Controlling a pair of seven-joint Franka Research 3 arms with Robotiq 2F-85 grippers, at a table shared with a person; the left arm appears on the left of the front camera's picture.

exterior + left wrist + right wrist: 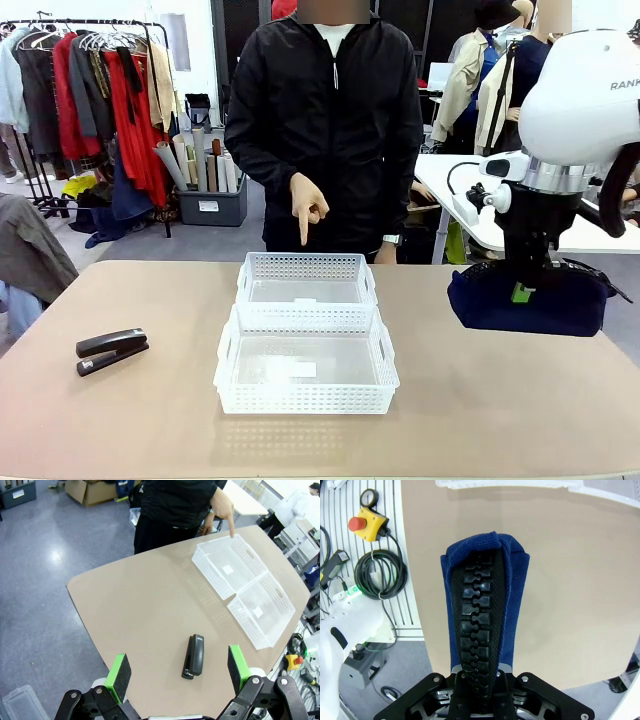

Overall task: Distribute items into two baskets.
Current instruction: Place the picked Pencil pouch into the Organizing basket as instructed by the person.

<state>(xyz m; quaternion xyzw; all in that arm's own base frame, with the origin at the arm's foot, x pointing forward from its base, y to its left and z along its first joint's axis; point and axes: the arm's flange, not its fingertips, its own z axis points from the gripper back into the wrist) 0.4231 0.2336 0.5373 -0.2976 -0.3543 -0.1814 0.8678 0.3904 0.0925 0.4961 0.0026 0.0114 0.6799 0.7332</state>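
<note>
1. In the front view the right gripper (520, 293) comes straight down at 3 o'clock, its jaws pinched onto the top of the navy pouch (480, 305). The pouch hangs clear of the table (480, 420). The right wrist view adds the zip side, with the black zip running up into the clamped jaws.
2. In the left wrist view the left gripper (178, 669) hangs high over the table with its green pads spread wide and nothing between them. The black stapler (194, 656) lies on the table below it. In the front view the stapler sits at 8 o'clock, well apart from the baskets.
3. At the table's middle the near basket (305, 400) and the far basket (305, 267) touch along their long sides, the far one at 12 o'clock.
4. The person's hand (308, 207) points one forefinger down over the far basket. In the left wrist view the fingertip is above that basket's corner.
5. From the front, the pouch and both baskets run 9 to 3 o'clock. The stapler runs roughly 8 to 2, its arms gaping at the 8 o'clock end.
6. The tabletop is plain tan. Behind it are a clothes rack (100, 90) at 10 o'clock and a grey bin (212, 208) of rolls. The right wrist view shows a yellow stop button (365, 522) and a coiled cable (380, 575) at 10 o'clock. The left wrist view shows a grey floor (50, 555).
</note>
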